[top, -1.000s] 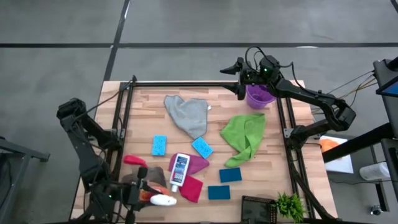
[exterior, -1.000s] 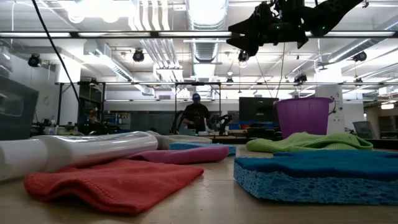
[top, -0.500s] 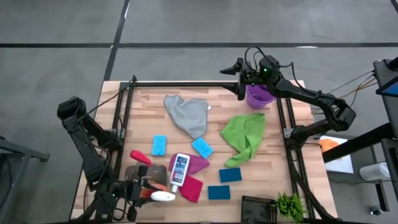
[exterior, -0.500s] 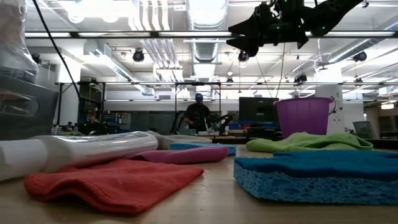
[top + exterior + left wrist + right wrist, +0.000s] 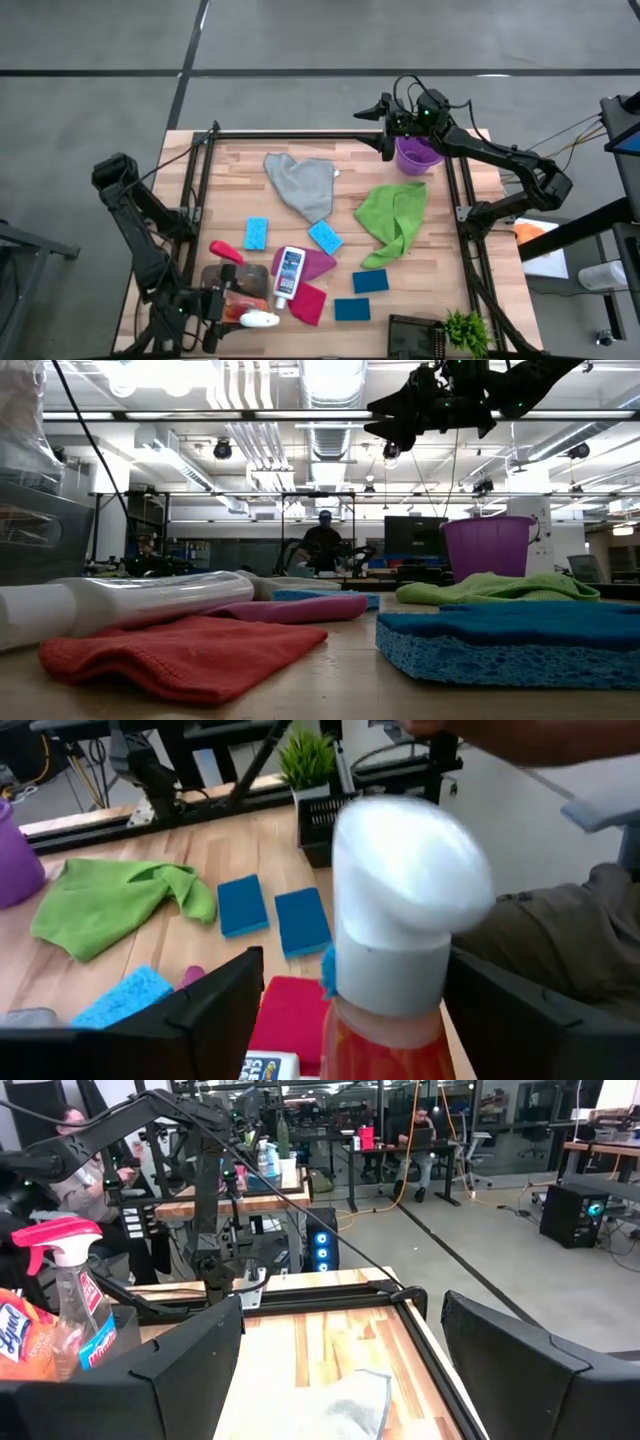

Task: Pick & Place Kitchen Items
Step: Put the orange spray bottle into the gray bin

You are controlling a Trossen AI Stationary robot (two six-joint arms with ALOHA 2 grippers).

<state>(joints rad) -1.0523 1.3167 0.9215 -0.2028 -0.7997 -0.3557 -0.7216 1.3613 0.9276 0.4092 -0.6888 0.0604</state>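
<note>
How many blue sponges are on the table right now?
4. One light blue sponge left of centre, another light blue sponge by the grey cloth, and two dark blue sponges at the near edge below the green cloth. None looks hidden.

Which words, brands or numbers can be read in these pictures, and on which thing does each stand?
"Lysol": script on the orange pack, cut by the picture's edge, so not certain.
"CL": first letters on the small white bottle, the rest cut off.
Label of the clear spray bottle: too blurred to read.
Orange spray bottle, between the left gripper's open fingers: no text shows.
</note>
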